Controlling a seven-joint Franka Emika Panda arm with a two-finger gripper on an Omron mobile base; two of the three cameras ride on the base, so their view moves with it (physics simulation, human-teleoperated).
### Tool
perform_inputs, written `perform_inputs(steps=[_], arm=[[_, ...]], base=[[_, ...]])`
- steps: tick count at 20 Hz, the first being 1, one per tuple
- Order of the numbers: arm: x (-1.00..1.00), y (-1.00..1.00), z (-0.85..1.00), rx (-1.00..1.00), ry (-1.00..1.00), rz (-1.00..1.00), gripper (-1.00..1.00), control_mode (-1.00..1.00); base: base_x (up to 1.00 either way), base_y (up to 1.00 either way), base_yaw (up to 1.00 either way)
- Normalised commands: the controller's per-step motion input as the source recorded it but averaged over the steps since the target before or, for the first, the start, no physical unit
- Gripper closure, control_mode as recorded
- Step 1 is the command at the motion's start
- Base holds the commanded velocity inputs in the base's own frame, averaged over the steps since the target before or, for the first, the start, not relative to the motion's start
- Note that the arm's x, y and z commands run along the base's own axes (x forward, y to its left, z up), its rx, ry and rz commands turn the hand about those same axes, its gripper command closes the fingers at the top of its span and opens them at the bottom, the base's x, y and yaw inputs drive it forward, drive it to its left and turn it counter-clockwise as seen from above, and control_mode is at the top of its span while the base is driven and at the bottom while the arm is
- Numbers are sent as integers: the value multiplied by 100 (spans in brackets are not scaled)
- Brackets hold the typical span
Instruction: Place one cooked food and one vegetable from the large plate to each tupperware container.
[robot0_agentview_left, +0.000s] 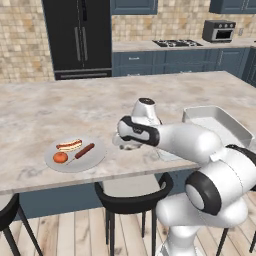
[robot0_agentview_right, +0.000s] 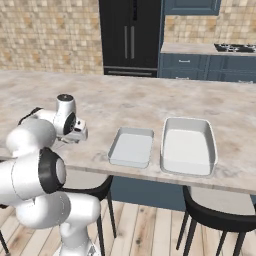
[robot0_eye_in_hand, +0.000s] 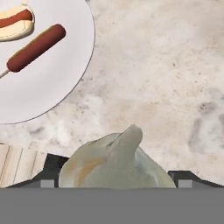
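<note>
My gripper (robot0_eye_in_hand: 116, 177) is shut on the pale greyish-white lumpy vegetable (robot0_eye_in_hand: 114, 162), which bulges between the two fingertips. It hangs over bare counter just right of the large plate (robot0_agentview_left: 96, 156), with the hand (robot0_agentview_left: 126, 143) low above the marble. On the plate lie the hot dog in its bun (robot0_agentview_left: 69, 145), the sausage on a stick (robot0_agentview_left: 84, 150) and the orange-red tomato (robot0_agentview_left: 60, 157). The small tupperware container (robot0_agentview_right: 113, 150) and the larger, deeper one (robot0_agentview_right: 165, 146) stand side by side to the right of the hand (robot0_agentview_right: 75, 134); both look empty.
The marble counter's front edge (robot0_agentview_left: 75, 179) runs close below the plate. Black stools (robot0_agentview_left: 132, 200) stand under the counter. A dark fridge (robot0_agentview_left: 77, 37), stove and toaster oven line the far wall.
</note>
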Motion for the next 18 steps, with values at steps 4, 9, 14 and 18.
perform_inputs(steps=[4,9,14,18], arm=[[50,-100,0,-12,4,-2,100,-100],[72,-100,0,-19,0,-6,100,-100],[52,-100,-2,-5,0,-2,100,-100],[43,-99,-28,2,0,0,100,-100]], base=[[0,0,0],[0,0,0],[0,0,0],[0,0,0]])
